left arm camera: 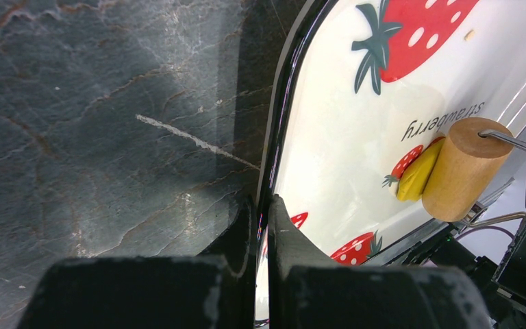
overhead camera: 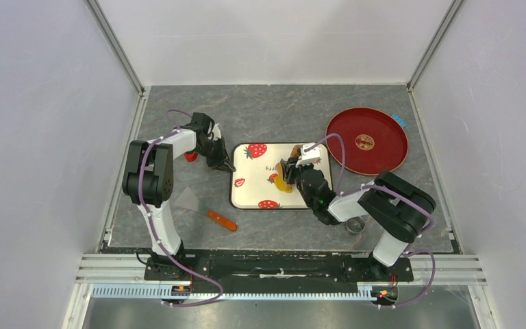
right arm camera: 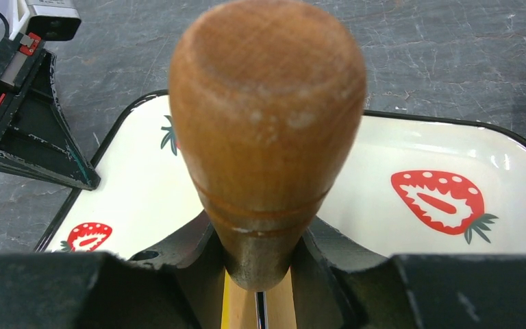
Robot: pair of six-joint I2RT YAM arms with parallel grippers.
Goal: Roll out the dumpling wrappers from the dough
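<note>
A yellow dough (overhead camera: pixel 283 184) lump lies on the strawberry-print tray (overhead camera: pixel 257 185), right of its middle. My right gripper (overhead camera: pixel 296 173) is shut on the wooden roller's handle (right arm camera: pixel 267 123), and the roller drum (left arm camera: pixel 462 168) rests against the dough (left arm camera: pixel 416 177). In the right wrist view only a thin yellow strip of dough (right arm camera: pixel 226 305) shows under the handle. My left gripper (left arm camera: pixel 265 205) is shut on the tray's black left rim (left arm camera: pixel 281 116); it shows in the top view (overhead camera: pixel 224 165) at the tray's left edge. No flat round wrapper is in view.
A red round plate (overhead camera: pixel 366 140) sits at the back right. A scraper with an orange handle (overhead camera: pixel 205 209) lies front left of the tray. A small metal ring cutter (overhead camera: pixel 355 225) stands by the right arm. A small red object (overhead camera: pixel 190 156) is under the left arm.
</note>
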